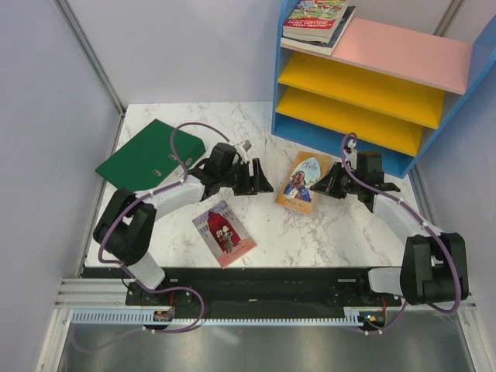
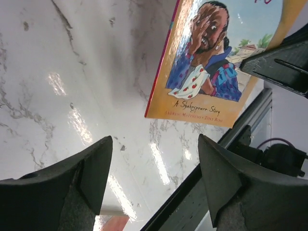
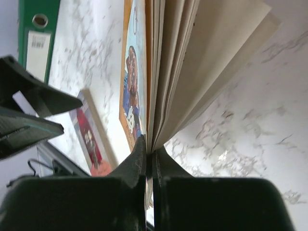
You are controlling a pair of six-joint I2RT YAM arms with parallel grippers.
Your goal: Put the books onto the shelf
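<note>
The right pincer is pressed together on the lower edge of the tan Othello paperback, its two fingers nipping the thin stack near one corner while the pages above the pinch fan apart toward the marble. From overhead this paperback is held up above the table between the two arms, just in front of the shelf, with the right pincer at its right edge. The left pincer is near the book's left side; its own camera shows the fingers spread wide with only bare marble between them, and the paperback's cover, bearing a figure clutching his face and the line "A Shakespeare Story", lies just beyond them, not touched. A pink-red paperback lies flat on the table nearer the arm bases, well apart from the shelf. Two more books are stacked at the left end of the shelf's pink top board: a red illustrated book on top of a dark one. The two yellow boards carry nothing visible. A green lever-arch binder lies on the table at the far left.
</note>
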